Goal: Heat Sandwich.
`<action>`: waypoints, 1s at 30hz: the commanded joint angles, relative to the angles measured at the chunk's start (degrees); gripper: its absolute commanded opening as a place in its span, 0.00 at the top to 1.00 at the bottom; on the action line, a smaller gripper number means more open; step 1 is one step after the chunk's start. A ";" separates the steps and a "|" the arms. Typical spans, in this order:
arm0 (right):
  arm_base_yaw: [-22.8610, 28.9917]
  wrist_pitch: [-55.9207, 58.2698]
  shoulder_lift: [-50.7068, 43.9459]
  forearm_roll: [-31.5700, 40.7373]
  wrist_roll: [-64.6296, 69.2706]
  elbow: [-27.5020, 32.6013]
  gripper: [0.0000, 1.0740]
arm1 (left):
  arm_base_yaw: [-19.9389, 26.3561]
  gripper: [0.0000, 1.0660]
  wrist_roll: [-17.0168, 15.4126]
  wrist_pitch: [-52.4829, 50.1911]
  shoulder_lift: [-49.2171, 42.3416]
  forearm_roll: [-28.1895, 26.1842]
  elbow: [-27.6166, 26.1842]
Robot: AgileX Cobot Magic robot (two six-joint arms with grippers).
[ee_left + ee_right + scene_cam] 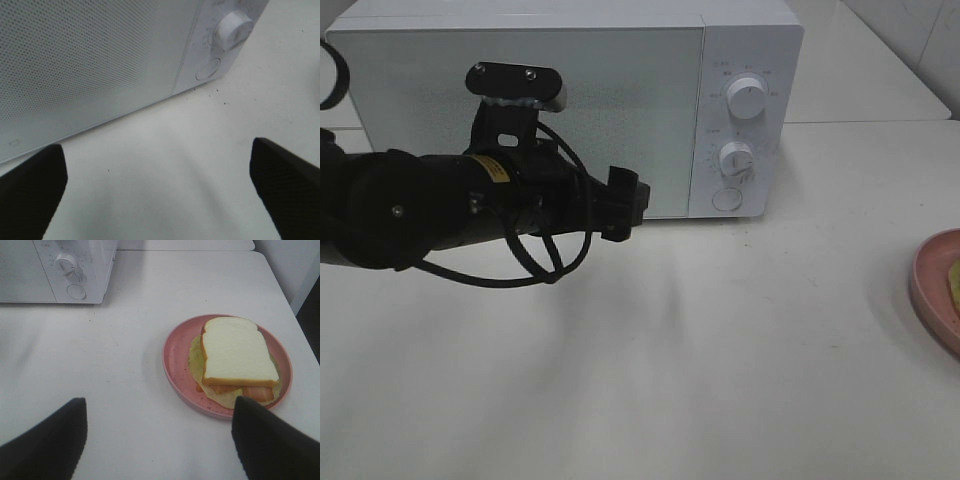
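The sandwich (239,356), white bread over pale green filling and orange slices, lies on a round pink plate (176,360). In the exterior high view only the plate's rim (932,290) shows, at the right edge of the table. My right gripper (157,445) hovers open just short of the plate, holding nothing. It is out of the exterior high view. My left gripper (632,208) is open and empty, low in front of the closed door of the white microwave (520,110), near the door's lower right corner. Its fingers (35,192) stand wide apart over the table.
The microwave's control panel holds two knobs (748,98) and a round button (727,199). It stands at the back of a white table (720,350). A cable loops under the left arm (420,205).
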 commanded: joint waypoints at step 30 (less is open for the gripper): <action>-0.29 -0.40 -1.60 0.23 -0.11 0.06 0.29 | 31.68 0.05 0.63 65.20 -27.33 13.98 0.06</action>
